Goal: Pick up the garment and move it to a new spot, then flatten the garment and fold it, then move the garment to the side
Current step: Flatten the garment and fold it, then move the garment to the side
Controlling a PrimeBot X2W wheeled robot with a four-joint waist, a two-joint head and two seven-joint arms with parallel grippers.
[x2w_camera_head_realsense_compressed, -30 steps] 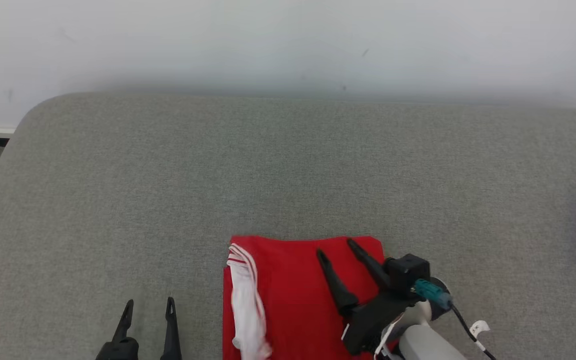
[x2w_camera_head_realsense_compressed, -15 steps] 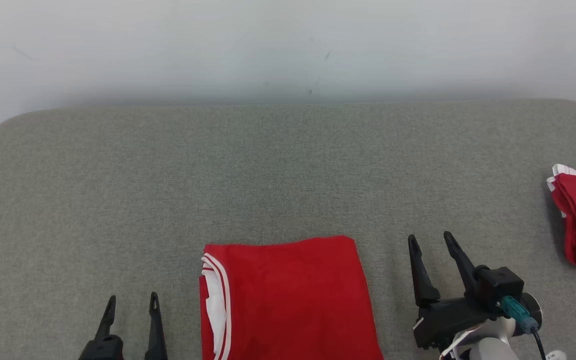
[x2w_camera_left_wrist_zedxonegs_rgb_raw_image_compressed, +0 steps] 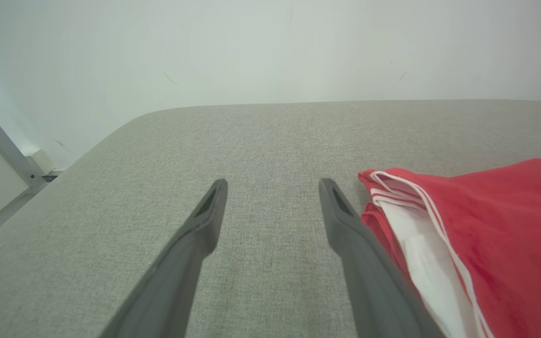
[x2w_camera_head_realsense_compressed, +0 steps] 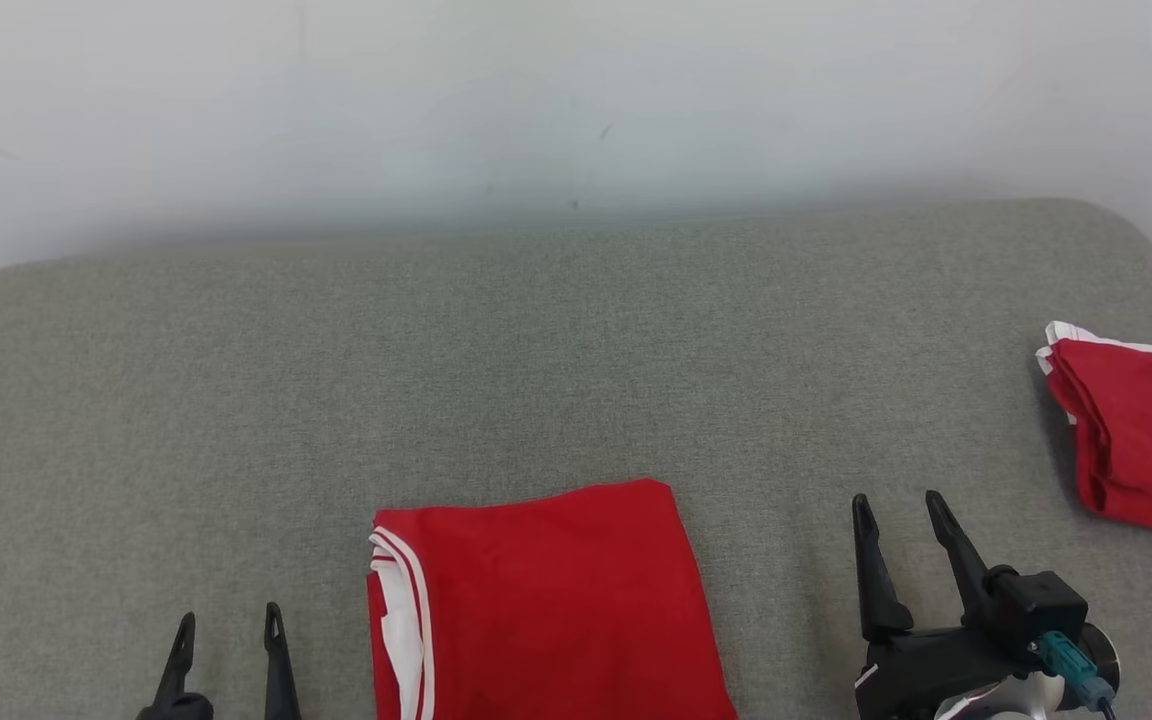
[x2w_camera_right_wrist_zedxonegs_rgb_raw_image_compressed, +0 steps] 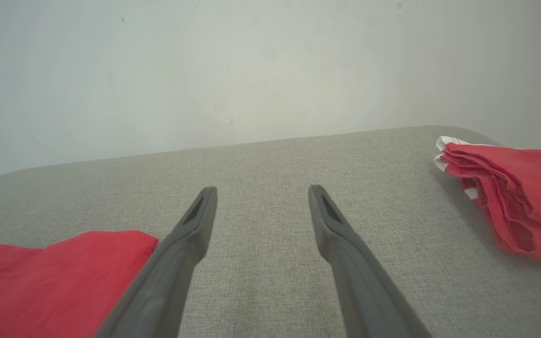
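Right hand [x2w_camera_head_realsense_compressed: 896, 498], fingers spread and empty, has withdrawn from over the folded red garment [x2w_camera_head_realsense_compressed: 546, 600] to bare worktop [x2w_camera_head_realsense_compressed: 536, 350] on its right, left hand [x2w_camera_head_realsense_compressed: 228, 613] likewise spread beside it: fold judged complete, garment lying near-centre, sideways move outstanding.

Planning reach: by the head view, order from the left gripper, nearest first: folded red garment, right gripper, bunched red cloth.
From the left gripper:
1. Folded red garment, just to its right.
2. Right gripper, lower right.
3. Bunched red cloth, far right edge.
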